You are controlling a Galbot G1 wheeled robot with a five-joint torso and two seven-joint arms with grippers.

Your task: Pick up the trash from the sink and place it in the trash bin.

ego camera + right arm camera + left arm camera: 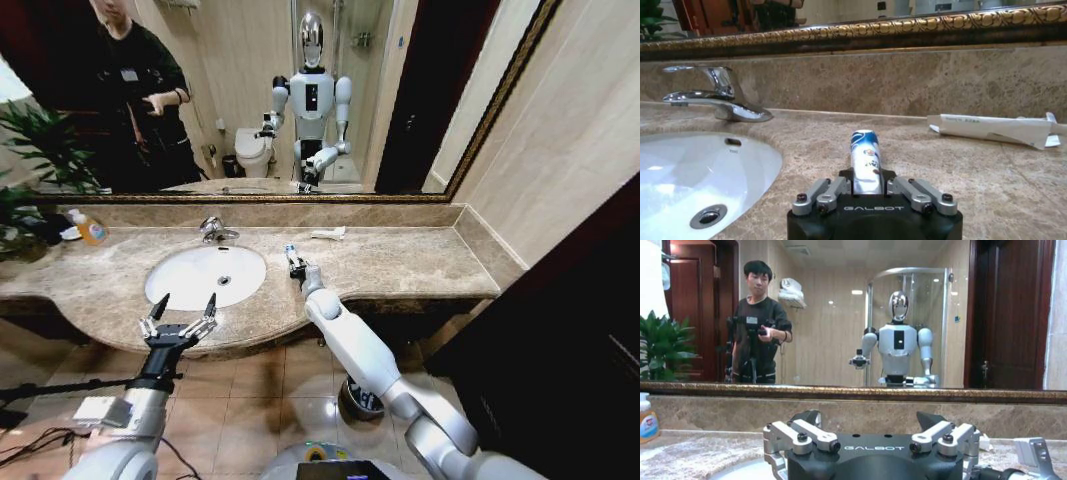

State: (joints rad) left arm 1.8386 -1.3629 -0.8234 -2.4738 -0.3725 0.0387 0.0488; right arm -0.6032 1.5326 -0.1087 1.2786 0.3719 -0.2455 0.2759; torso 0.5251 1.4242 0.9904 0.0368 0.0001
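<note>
My right gripper (pixel 296 264) rests low on the marble counter just right of the white sink (pixel 175 270), shut on a white tube with a blue end (pixel 865 155). The tube (pixel 290 249) points toward the mirror. A slim white packet (pixel 328 233) lies near the backsplash, beyond the gripper, and appears as the packet (pixel 992 129) in the right wrist view. My left gripper (pixel 180 312) hovers open at the counter's front edge, in front of the basin, holding nothing. The trash bin (pixel 352 400) stands on the floor below the counter, partly hidden by my right arm.
The chrome faucet (pixel 213 230) stands behind the basin. An orange-yellow soap bottle (pixel 91 230) and a plant (pixel 30 150) sit at the counter's far left. A mirror backs the counter and a wall closes the right end.
</note>
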